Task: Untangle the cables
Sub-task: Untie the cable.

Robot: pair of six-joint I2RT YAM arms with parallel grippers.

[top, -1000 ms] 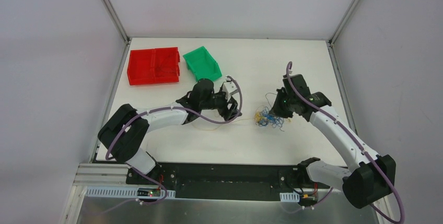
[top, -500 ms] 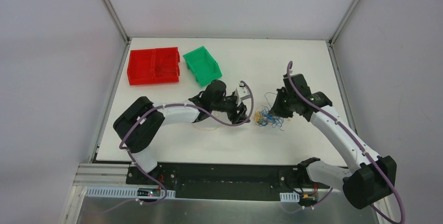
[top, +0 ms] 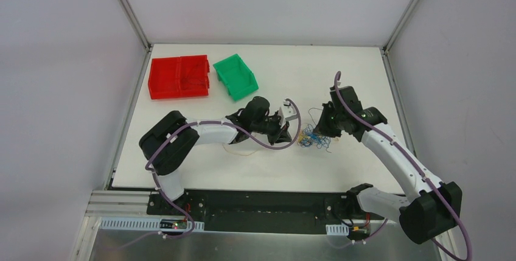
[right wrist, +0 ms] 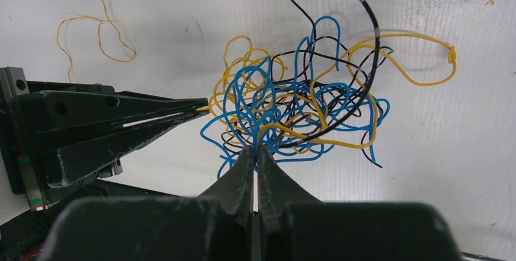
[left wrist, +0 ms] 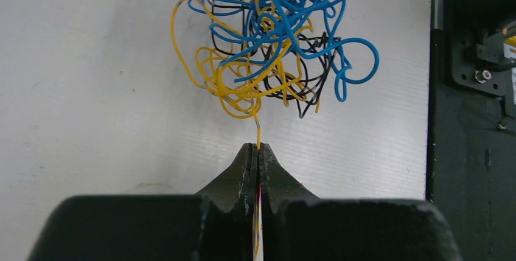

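While both arms meet mid-table, the knotted clump of thin blue, yellow-orange and black flexible cables (top: 313, 137) hangs from the right gripper above the white tabletop (top: 274, 66), directly between the two grippers.

The black two-finger left gripper (left wrist: 258, 149) is clamped tight. A single yellow-orange strand (left wrist: 258, 128) runs out of the clump's near edge and straight down into the seam of its jaws, so it's gripping that strand.

The black two-finger right gripper (right wrist: 255, 151) has its jaws pressed together too, tips at the opposite edge of the clump where blue and yellow loops crowd. Can't tell which wire it pinches.

One separate loose yellow-orange wire (right wrist: 97, 30) lies in a squiggle well apart from the clump, on the left arm's side. The red two-compartment plastic bin (top: 179, 77) and green plastic bin (top: 235, 75) sit at the far left of the table, away from the work.

Step in hand, as I read it: one yellow strand has been picked and the clump is anchored from the other side, ready for extraction. Most of the knot is intact, so the task is early to mid.

The next move likely calls for the left arm to draw back slowly along the strand's line while the right holds the mass in place. Risks are the whole clump dragging along, or the thin wire slipping out of the pinch.
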